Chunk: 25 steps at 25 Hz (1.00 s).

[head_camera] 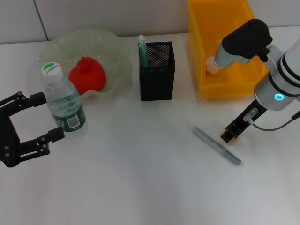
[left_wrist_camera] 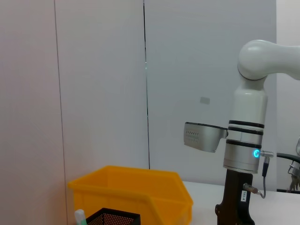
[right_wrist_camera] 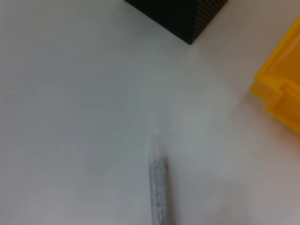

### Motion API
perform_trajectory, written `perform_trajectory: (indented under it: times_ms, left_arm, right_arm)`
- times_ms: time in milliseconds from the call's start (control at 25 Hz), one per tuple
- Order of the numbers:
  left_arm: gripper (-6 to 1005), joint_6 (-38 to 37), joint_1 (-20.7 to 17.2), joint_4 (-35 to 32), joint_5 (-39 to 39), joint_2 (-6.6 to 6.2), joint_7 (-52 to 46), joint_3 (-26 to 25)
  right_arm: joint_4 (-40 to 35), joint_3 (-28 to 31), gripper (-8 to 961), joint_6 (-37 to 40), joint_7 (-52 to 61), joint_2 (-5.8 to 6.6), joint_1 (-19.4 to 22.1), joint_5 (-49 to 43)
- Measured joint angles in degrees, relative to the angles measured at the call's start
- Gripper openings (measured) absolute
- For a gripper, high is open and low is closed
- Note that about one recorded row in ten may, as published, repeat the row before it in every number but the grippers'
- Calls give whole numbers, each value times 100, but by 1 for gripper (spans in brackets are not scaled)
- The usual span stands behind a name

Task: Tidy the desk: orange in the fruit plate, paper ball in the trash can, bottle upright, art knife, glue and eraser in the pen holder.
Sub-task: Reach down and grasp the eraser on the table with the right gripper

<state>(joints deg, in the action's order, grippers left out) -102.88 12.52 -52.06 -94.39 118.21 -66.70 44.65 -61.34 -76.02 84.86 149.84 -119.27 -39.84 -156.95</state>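
Eraser (head_camera: 233,138) seemingly under lowered right gripper (head_camera: 229,136)

- You have a plain white tabletop (head_camera: 140,187) filling most of the head view, matte, with soft, faint shadows on it.
- Beyond the tabletop's far edge you see a pale grey wall (head_camera: 93,14) made of flat panels.
- In the head view, 1 dark seam (head_camera: 41,18) slants down that wall towards the tabletop's far left corner.
- From the left wrist view, you see 2 thin vertical seams (left_wrist_camera: 146,84) dividing the same wall above the tabletop.
- A small pale rectangular plate (left_wrist_camera: 205,100) sits on the wall, right of those seams.
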Motion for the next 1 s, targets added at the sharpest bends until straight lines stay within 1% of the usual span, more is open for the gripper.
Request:
perform_trajectory:
  times_ms: [320, 880, 1000]
  left_arm:
    - [830, -35, 4, -6, 2, 0, 0, 0]
    - [831, -66, 1, -6, 27, 0, 0, 0]
    - [831, -90, -6, -6, 34, 0, 0, 0]
  right_arm:
    - [37, 0, 315, 3, 7, 0, -24, -3]
    - [52, 0, 317, 43, 78, -1, -24, -106]
    - [52, 0, 299, 49, 80, -7, -21, -108]
